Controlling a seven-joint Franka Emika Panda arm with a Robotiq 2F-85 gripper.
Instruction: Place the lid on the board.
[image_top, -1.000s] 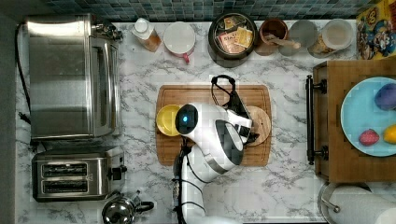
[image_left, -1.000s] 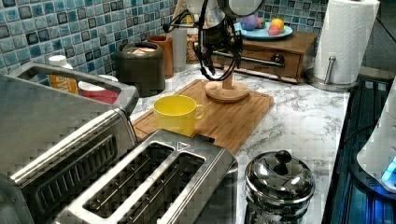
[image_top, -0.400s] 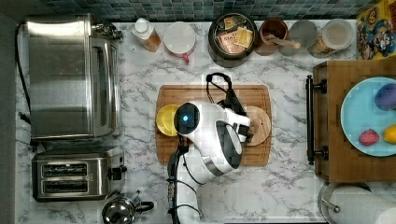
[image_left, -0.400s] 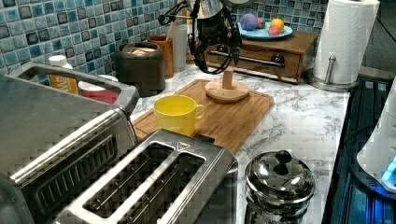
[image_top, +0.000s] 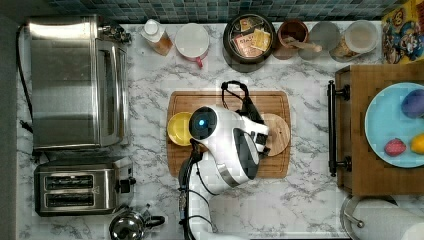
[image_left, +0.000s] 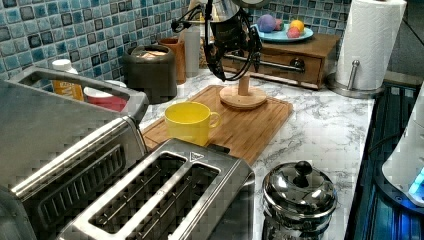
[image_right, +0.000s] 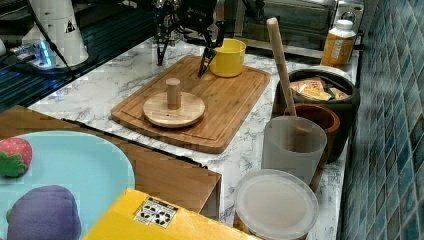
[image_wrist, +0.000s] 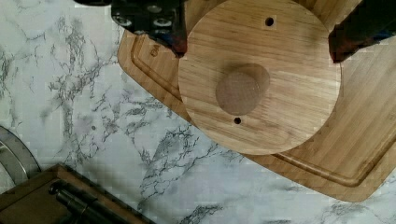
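On the marble counter (image_top: 150, 90), one yellow cup (image_top: 178, 128) is seen at the top view's left end of the single board (image_top: 227, 97). One lid (image_right: 174, 109) lies flat toward the top view's right end, over the groove, with bare wood left between cup and lid. The gripper (image_wrist: 254, 32) is held above the lid, fingers (image_wrist: 175, 35) spread wide and grasping nothing. One handled tray (image_top: 382, 167) is set apart across open marble.

In the top view the arm (image_top: 225, 145) covers the board's (image_top: 227, 100) middle and part of the lid (image_top: 277, 134). The blue plate (image_top: 385, 125) is cut by the picture's edge, over the tray (image_top: 372, 175) at the table's edge.
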